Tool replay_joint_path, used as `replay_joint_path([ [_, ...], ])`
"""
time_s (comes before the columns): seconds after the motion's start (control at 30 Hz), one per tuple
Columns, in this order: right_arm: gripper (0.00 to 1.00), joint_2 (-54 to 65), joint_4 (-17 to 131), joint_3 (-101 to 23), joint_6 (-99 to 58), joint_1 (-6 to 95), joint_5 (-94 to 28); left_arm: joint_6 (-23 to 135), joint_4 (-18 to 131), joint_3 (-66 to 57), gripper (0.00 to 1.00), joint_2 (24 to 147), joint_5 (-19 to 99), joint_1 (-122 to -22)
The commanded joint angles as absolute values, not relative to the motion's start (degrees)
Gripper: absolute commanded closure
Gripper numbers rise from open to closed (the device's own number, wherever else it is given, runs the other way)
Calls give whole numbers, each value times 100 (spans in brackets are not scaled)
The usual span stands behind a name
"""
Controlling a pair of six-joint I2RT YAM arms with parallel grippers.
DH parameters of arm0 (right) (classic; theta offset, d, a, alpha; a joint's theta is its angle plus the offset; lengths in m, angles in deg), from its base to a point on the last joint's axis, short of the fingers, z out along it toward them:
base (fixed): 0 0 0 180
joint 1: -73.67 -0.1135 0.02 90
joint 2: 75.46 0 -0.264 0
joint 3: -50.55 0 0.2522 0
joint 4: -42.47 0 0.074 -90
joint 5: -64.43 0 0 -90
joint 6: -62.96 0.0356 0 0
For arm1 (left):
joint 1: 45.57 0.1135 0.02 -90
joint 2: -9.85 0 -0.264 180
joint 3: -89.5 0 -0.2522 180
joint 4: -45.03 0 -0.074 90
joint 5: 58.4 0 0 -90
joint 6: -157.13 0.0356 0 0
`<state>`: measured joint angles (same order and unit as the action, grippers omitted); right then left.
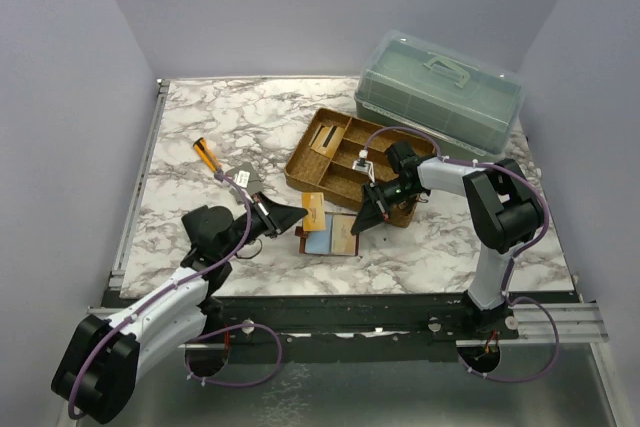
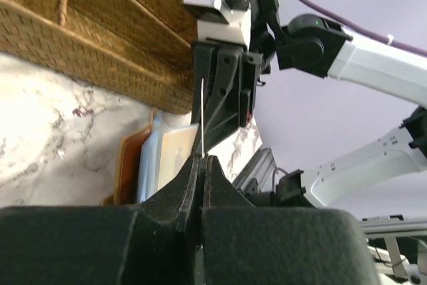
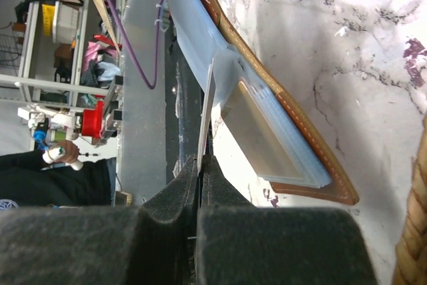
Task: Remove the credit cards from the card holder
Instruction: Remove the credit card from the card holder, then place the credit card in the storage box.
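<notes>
Lab: plain booth walls (image 1: 300, 7), cluttered shelves (image 3: 40, 31) beyond.

The card holder (image 1: 335, 237) lies on the table (image 1: 220, 127) before the tray (image 1: 310, 145), the lidded box (image 1: 440, 97) behind.

The card holder (image 1: 335, 237) lies open on the desk (image 1: 240, 117); the left pincer (image 1: 300, 213) grips a credit card (image 1: 314, 210) at its edge.

Readable text, labels, brands, numbers and signs: none were found. The credit card (image 1: 313, 210) showed a tan face, any print too small to make out. The card holder (image 1: 335, 237), woven tray (image 1: 297, 169) and lidded green box (image 1: 440, 87) bore no legible marking. Background clutter in the right wrist view was too blurred to read.
</notes>
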<state>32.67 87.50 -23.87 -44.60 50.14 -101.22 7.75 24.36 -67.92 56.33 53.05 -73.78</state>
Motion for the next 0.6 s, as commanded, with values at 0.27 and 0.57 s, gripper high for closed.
replay_joint_path([
  [0.27,100,3376,8654,-2363,-4459,4873,-9705,1552,2783,-4944,100,7756,5711,-6237],
  [0.57,100,3339,8740,-2403,-4555,4846,-9653,3548,5604,-1560,100,10316,6202,-5955],
])
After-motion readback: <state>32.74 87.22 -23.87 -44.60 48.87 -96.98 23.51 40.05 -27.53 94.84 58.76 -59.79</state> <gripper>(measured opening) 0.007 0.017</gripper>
